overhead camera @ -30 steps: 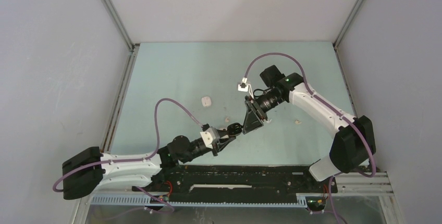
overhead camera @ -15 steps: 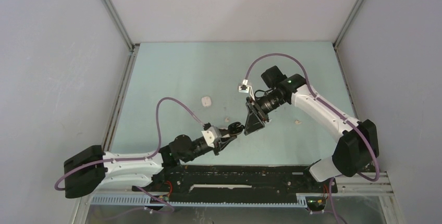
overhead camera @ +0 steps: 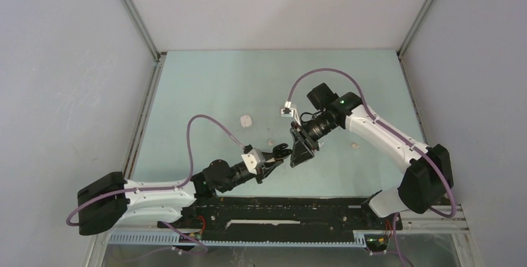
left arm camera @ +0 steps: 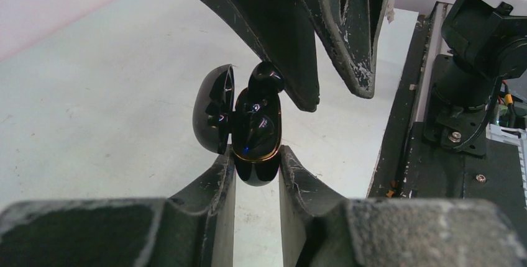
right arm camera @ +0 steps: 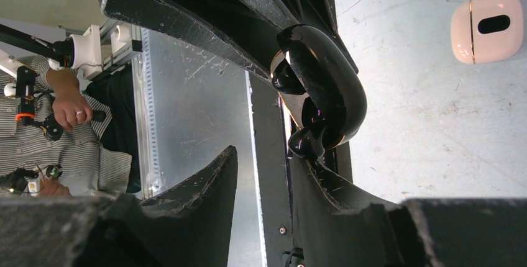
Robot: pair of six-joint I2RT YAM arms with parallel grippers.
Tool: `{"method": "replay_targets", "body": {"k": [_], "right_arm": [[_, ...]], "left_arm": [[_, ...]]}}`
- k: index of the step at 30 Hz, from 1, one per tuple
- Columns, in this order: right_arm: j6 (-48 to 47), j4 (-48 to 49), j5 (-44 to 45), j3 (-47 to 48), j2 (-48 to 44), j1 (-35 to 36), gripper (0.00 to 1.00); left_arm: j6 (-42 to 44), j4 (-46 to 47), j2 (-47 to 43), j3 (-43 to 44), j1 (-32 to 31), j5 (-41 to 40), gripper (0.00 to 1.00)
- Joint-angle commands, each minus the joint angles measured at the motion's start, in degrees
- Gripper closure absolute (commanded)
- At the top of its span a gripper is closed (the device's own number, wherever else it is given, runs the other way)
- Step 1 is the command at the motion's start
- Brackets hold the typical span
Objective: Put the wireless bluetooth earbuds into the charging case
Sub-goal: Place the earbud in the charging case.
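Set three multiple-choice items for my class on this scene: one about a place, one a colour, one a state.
1. Where is the black charging case? A on the table; B in the left gripper; C in a drawer.
2. What colour is the closed case lying on the table? A white; B green; C blue.
3. The held case's lid is: A shut; B open; C missing.
Answers: B, the left fingers clamp it; A, it shows white; B, the lid is swung aside.
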Motion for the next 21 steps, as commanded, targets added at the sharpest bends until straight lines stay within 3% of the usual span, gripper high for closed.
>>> {"method": "replay_targets", "body": {"k": [1, 8, 13, 21], "right_arm": [[0.59, 1.74, -0.75, 0.33, -1.62, 0.64, 0.59], [-6.4, -7.34, 1.86, 0.35, -6.35, -0.26, 0.57], [-13.99, -11.65, 8.63, 0.88, -11.93, -2.35, 0.56], [-28.32, -4.94, 16.14, 0.89, -19.03, -0.42, 0.65]], "left_arm": [[-0.9, 3.57, 0.42, 2.24, -0.34, 0.83, 1.0], [-0.92, 3.58, -0.53, 1.26, -0.3, 1.0, 1.0], [-0.92, 3.58, -0.67, 0.34, -0.3, 3.32, 1.0], [-2.05, 3.56, 1.06, 0.5, -0.3, 11.28, 1.0]]}}
